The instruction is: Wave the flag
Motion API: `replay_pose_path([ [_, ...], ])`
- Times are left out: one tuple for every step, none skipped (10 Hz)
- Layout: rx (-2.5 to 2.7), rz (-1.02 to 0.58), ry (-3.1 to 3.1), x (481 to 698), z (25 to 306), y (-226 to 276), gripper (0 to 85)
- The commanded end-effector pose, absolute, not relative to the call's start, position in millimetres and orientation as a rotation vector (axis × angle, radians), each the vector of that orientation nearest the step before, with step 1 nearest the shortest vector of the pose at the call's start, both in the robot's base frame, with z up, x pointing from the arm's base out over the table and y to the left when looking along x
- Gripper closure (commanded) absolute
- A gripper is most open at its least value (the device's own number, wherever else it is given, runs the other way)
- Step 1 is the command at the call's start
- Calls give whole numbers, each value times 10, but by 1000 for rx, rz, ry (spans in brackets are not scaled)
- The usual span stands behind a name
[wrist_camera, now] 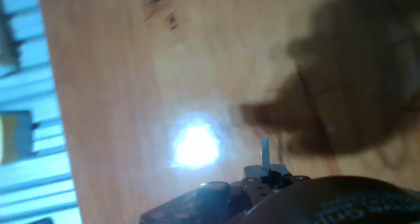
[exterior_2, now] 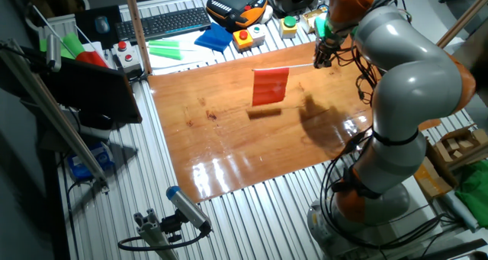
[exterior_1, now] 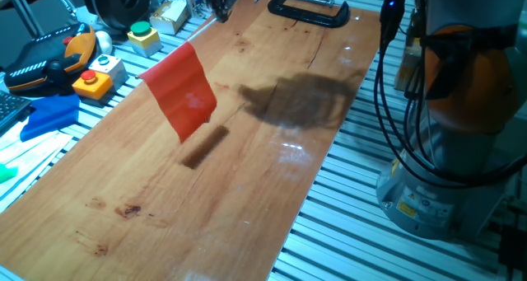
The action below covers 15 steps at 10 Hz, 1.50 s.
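Flag aloft above counter, stick end clamped in gripper, cloth hanging. Risk: thin stick twists or slips out during fast swing; low sweep clips counter.

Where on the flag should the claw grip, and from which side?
Grip the thin white stick at its bare end, away from the red cloth, coming from above, across the stick's axis. The cloth hangs limp off the stick above the table, so only the stick is rigid. The claw looks placed there already.
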<state>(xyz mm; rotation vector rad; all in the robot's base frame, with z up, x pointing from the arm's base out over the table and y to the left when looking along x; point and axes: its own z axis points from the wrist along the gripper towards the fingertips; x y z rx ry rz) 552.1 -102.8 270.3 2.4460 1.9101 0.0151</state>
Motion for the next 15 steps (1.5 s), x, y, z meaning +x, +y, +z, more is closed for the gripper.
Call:
replay_pose_path([
  [2436,25,1933,5491,2726,-1017,843],
  [2288,37,2130,5458,2740,-993,843],
  [2127,28,2308,5440,2723,-948,843],
  [1979,9,2443,5426,2703,-903,843],
  [1836,-10,2566,5421,2679,-864,843],
  [1699,-3,2667,5418,2663,-835,843],
  [1558,-16,2752,5424,2658,-817,843],
  [1466,-29,2796,5435,2649,-809,843],
  [1392,-37,2831,5445,2636,-802,843],
  [1286,-61,2878,5449,2631,-799,843],
  [1205,-75,2916,5451,2629,-797,843],
  [1137,-81,2952,5448,2628,-792,843],
  [1061,-88,2986,5443,2631,-789,843],
  [973,-88,3019,5434,2637,-789,843],
  [827,-120,3063,5424,2648,-789,843],
])
